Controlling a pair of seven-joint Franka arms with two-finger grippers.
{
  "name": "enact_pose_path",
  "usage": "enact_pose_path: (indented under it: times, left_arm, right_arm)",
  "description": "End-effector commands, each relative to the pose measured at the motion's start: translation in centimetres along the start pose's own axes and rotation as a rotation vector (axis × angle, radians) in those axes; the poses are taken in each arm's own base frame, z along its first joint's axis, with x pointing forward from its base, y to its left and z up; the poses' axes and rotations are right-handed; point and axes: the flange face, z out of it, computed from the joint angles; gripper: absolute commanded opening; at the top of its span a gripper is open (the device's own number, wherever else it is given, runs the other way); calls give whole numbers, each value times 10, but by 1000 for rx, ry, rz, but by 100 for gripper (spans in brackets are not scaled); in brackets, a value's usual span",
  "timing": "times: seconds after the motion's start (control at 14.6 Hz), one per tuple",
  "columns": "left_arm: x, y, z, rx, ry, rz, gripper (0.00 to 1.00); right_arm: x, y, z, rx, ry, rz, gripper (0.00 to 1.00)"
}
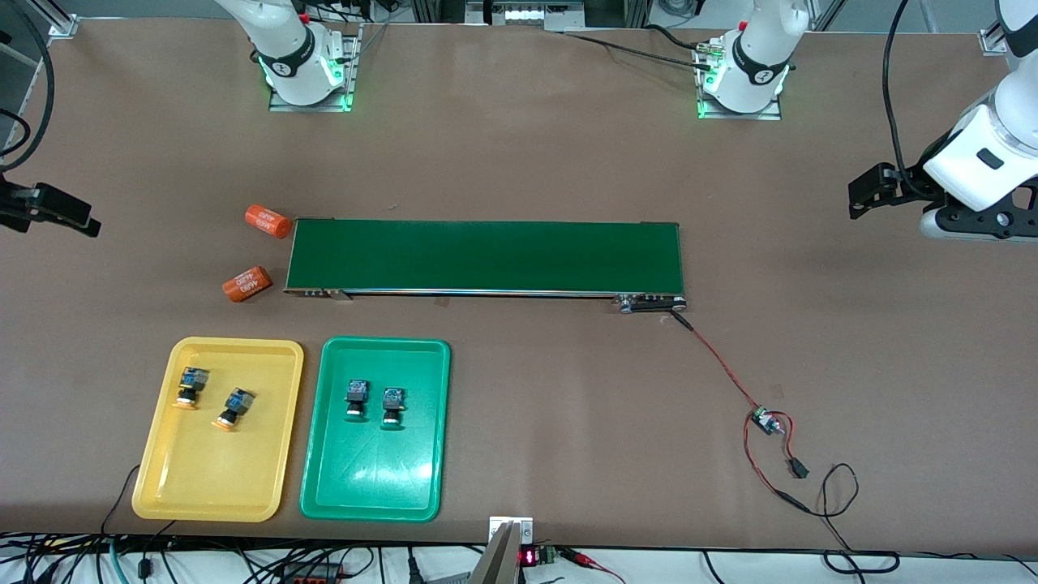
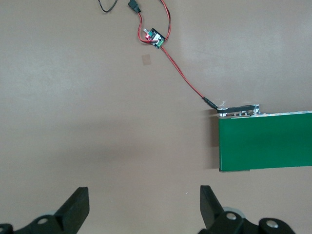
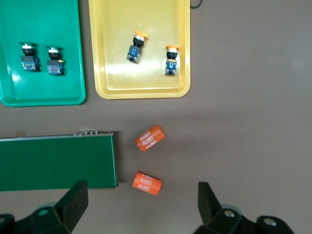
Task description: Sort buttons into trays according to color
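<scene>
Two buttons with yellow-orange caps lie in the yellow tray. Beside it, two buttons with green caps lie in the green tray. The right wrist view shows both trays with their buttons. My right gripper hangs open and empty over bare table by the orange cylinders, at the right arm's end. My left gripper is open and empty over bare table off the conveyor's end, at the left arm's end.
A long dark-green conveyor belt lies across the table's middle. Two orange cylinders lie at its end toward the right arm. A red wire runs from its other end to a small circuit board.
</scene>
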Motion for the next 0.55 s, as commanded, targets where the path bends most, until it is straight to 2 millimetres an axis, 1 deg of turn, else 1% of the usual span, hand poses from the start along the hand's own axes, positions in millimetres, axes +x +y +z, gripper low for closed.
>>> enact_pose_path:
  times: [0.0,0.14,0.48]
  left_arm:
    - [-2,0,-7,15,-2,15,100]
    - [-2,0,-7,15,-2,15,100]
    - [-2,0,-8,15,-3,14,100]
  right_arm:
    - [-19,3,-4,-10,8,8,100]
    - [-23,2,-7,-20,-18,3,100]
    - [-23,1,-6,-14,-26,17,100]
